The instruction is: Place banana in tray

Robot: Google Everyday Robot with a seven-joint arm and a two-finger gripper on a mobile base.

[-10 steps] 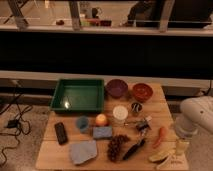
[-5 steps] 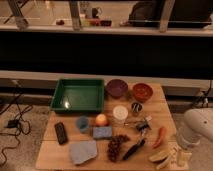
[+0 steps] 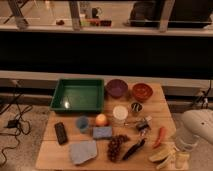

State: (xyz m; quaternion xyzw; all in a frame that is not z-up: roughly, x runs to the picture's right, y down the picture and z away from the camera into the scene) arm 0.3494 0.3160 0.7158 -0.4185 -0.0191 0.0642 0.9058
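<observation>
Honestly, gripper [image 3: 181, 156] is down by the banana [image 3: 168, 161] at the table's [image 3: 161, 107] front-right corner; can't tell if it's holding anything. I'd grab it mid-length, lift clear of the chili [image 3: 160, 136], then cross to the tray [image 3: 75, 95].

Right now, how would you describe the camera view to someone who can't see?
A robot's gripper hangs at a wooden table's front right corner, beside a banana. A green tray sits at the back left, with bowls and other items around.
</observation>
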